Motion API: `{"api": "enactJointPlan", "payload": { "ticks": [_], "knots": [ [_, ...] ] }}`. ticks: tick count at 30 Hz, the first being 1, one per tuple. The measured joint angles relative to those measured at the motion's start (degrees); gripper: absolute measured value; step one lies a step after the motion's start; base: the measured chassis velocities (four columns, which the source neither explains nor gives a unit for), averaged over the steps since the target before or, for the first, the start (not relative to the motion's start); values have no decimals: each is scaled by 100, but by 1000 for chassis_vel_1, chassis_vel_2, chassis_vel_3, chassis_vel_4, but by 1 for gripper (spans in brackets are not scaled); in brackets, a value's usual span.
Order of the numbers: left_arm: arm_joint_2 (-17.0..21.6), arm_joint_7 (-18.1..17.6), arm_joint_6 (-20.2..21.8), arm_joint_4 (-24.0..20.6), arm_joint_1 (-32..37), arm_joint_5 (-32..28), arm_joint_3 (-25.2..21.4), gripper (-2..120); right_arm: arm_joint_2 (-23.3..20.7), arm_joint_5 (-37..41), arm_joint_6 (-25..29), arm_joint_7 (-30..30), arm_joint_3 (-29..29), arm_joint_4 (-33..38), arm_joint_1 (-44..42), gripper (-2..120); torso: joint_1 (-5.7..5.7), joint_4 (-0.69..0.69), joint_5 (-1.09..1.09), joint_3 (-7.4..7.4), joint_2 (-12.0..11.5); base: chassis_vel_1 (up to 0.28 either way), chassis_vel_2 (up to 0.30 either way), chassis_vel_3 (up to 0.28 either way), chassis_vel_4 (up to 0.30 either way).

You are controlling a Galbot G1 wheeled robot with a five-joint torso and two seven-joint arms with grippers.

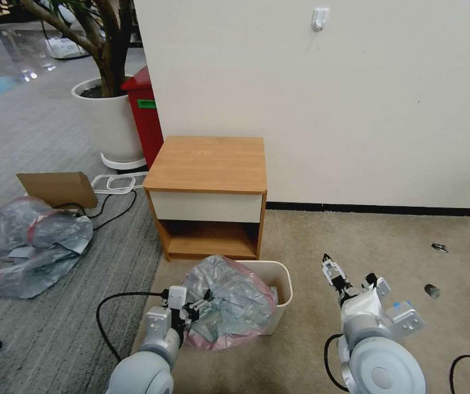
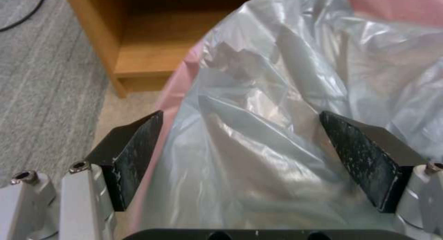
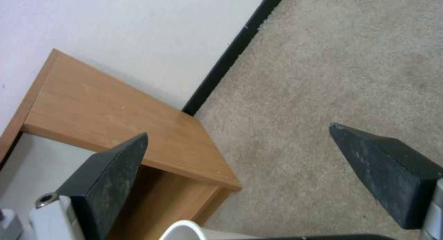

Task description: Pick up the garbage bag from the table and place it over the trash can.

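**Head view: bag bunched on the can's left side**

The garbage bag (image 1: 229, 303) lay crumpled over the trash can (image 1: 279, 279), leaving its right rim bare. The left gripper (image 1: 201, 311) sat against the bag, fingers (image 2: 131, 157) apart around plastic. The right gripper (image 1: 349, 284), fingers spread and empty, hovered beside the bare rim, near the table (image 1: 207, 164).

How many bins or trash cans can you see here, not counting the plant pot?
2. The cream trash can stands on the carpet before the table, the garbage bag draped over it. A red bin stands behind the table by the wall, partly hidden.
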Motion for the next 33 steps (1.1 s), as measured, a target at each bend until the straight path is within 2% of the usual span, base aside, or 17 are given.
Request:
{"api": "enactJointPlan", "payload": {
  "ticks": [4, 14, 23, 26, 30, 33],
  "knots": [
    [12, -65, 58, 225, -405, -92, 182, 87, 16, -70, 20, 10, 26, 44, -89, 100, 0, 0, 0, 0, 0, 0, 0, 0, 0],
    [14, -141, 183, 299, -524, -132, 302, 87, 88, -161, 33, 17, 50, 87, -170, 100, 0, 0, 0, 0, 0, 0, 0, 0, 0],
    [31, -439, 424, 465, -703, -326, 461, 83, 97, -281, 38, 48, 6, 117, -110, 100, 0, 1, 0, 0, 0, 0, 0, 0, 0],
    [34, -531, 492, 534, -795, -382, 526, 76, 91, -283, 38, 81, 26, 183, -117, 100, 0, 0, 0, 0, 0, 0, 0, 0, 0],
    [-20, -787, 669, 565, -895, -553, 637, 59, 98, -281, 36, 108, 71, 241, -178, 100, 0, 0, 1, -1, 0, 0, 0, 0, 0],
    [-55, -829, 679, 566, -893, -564, 673, 52, 101, -279, 35, 110, 84, 258, -189, 100, 0, 1, 2, -1, 0, 0, 0, 0, 0]
  ]
}}
